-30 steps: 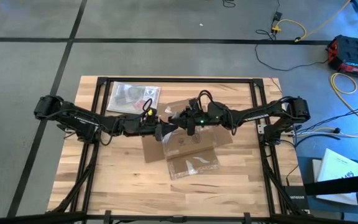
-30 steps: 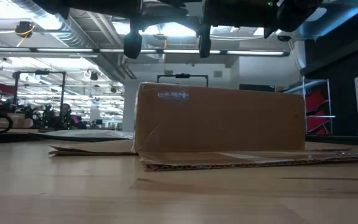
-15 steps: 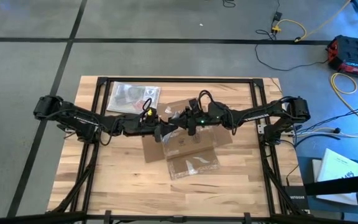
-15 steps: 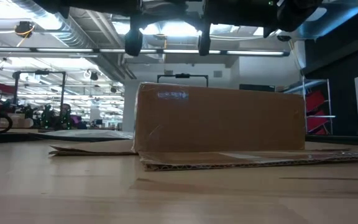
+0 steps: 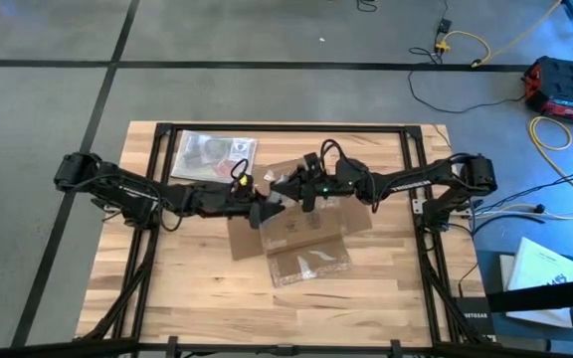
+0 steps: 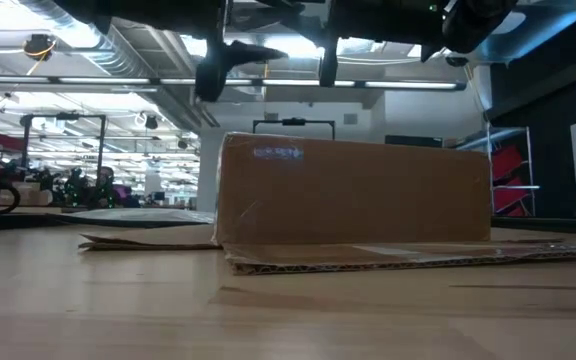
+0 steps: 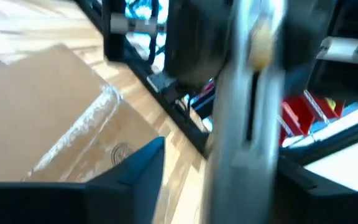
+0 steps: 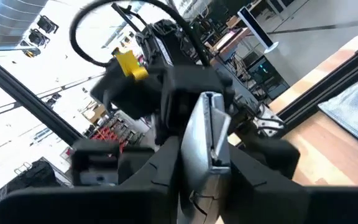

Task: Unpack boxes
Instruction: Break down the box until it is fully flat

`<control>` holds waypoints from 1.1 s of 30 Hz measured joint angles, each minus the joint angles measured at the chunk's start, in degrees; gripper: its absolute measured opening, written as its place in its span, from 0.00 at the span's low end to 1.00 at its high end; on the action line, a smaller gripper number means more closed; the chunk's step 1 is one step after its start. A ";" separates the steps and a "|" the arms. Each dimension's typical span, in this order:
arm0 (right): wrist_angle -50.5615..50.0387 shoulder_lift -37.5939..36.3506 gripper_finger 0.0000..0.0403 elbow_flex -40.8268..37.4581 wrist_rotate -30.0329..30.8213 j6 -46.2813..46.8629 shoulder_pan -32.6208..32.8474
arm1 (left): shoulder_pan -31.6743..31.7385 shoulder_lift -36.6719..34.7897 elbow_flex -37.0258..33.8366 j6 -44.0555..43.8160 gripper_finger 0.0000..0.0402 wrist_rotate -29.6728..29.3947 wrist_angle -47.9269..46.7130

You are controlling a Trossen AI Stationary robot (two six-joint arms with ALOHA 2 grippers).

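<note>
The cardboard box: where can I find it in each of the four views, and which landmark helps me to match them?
High view: cardboard box at the table's middle, under both arms.
Low view: the box fills the centre, flaps flat on the wood.
Left wrist view: the box lies in the left half, showing a tape strip.
Right wrist view: not in it.
Shared landmark: the wooden table.

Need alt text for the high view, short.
Overhead view of a wooden table: two dark arms meet above a shallow brown cardboard box at its centre, left gripper and right gripper close together. A clear plastic bag lies behind the left arm.
</note>
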 joint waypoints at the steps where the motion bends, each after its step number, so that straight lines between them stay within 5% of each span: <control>1: 0.00 -0.33 0.15 0.01 -0.15 -0.15 -0.31 | -0.19 0.00 0.00 0.02 0.53 0.23 -0.41; 7: -4.45 -3.69 0.15 0.03 -1.31 -2.46 -3.09 | -1.40 0.00 0.00 -0.17 0.66 0.81 -3.80; 13: -16.30 -10.00 0.15 0.07 -1.53 -10.07 -6.78 | -3.15 0.07 -0.04 1.19 0.63 0.82 -6.77; 33: -55.98 -22.11 0.15 0.10 22.44 -45.59 -11.51 | -3.87 0.07 -0.02 4.50 0.59 1.25 -6.48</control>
